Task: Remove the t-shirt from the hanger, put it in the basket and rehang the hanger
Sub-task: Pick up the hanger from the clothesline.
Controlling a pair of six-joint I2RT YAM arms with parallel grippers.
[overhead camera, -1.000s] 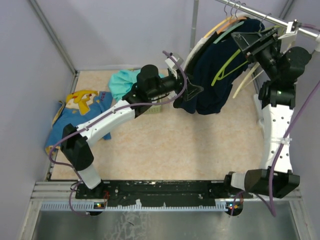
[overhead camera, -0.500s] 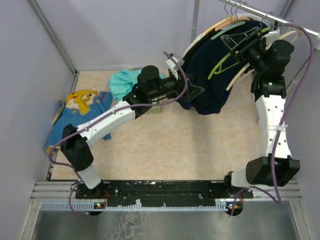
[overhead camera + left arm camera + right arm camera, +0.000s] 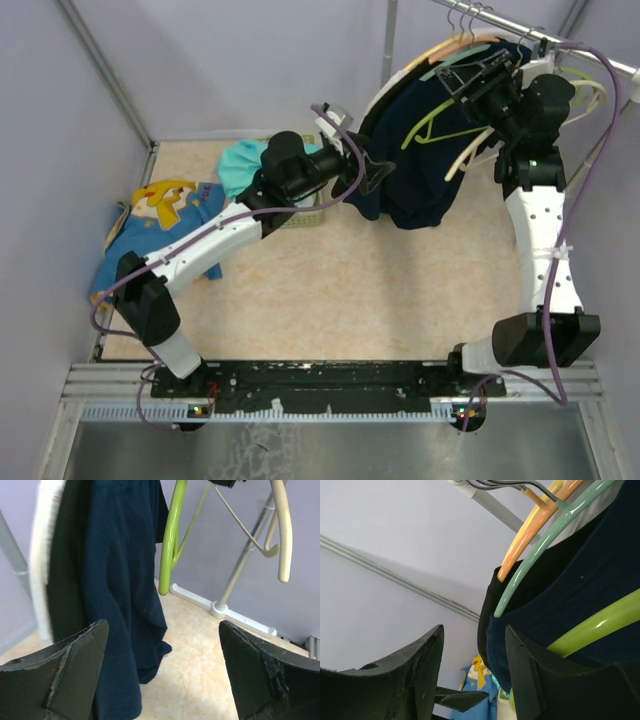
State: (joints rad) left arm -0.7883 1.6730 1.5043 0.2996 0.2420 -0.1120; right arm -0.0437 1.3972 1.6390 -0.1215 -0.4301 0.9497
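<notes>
Task barely started, going by what shows. The navy t-shirt (image 3: 420, 150) hangs off the rail (image 3: 492, 504) at the far right of the desk (image 3: 350, 290), draped full length, its hem loose above the desk top. It is not off its hanger. It looks to sit on the mint hanger (image 3: 555, 522), though with the orange hanger (image 3: 530, 535) crowded against it and darker fabric beside it I can't say which one for sure. A lime hanger (image 3: 170, 540) hangs bare just beside the shirt, and a cream hanger (image 3: 284, 530) further along is bare too. The left claw (image 3: 162, 630) is spread wide and holds nothing. It points at the shirt's lower part from close by, with the cloth ahead and to one side of the opening, not yet between the fingers. The right claw (image 3: 474, 630) is up by the hanger tops near the rail, about half spread. The gap is clear and nothing is pinched in it, with the lime hanger passing behind one finger. A blue and yellow garment (image 3: 160, 215) and a teal garment (image 3: 240, 160) lie on the desk at far left, well apart from the rail. Left to do, as I judge it: grab the cloth, steady the hanger, pull the shirt free, which is everything that counts.
</notes>
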